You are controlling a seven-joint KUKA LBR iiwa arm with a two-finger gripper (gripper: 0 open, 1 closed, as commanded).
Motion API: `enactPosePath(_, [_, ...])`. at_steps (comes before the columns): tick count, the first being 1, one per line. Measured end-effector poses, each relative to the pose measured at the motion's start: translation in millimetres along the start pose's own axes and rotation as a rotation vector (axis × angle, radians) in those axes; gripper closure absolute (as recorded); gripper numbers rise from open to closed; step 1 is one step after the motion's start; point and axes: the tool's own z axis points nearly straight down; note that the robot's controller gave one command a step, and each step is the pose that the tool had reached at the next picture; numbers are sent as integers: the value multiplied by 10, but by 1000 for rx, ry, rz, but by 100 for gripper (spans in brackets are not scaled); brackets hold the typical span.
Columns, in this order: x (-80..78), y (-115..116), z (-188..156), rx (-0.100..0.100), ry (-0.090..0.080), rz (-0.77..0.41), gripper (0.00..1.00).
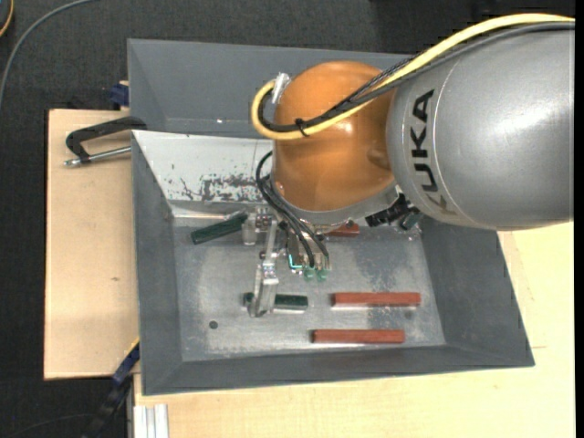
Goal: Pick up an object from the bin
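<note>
Low over the floor of the grey bin near its middle, the jaws, apart or together I cannot tell, sit over a small dark green block, a red-brown bar lying farther right.

Free room and obstacles on the bin floor. Open ground lies from 7 to 9 o'clock, broken by one small dark speck. A green bar lies at 10 o'clock by the back wall. A small dark green block lies under the jaws near the centre. Two parallel red-brown bars occupy 4 and 5 o'clock. The arm and its orange cover overhang 12 to 2 o'clock.
</note>
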Motion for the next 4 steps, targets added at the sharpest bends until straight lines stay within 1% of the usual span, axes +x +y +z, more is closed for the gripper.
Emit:
enactPosePath(1, [-280, -615, 1234, 2, -3, -239, 0])
enactPosePath(2, [-438, -612, 1695, -1, -4, -236, 0])
enactPosePath(3, [-446, -611, 1667, -1, -8, -235, 100])
enactPosePath(4, [-398, -594, 528, -3, -22, -204, 100])
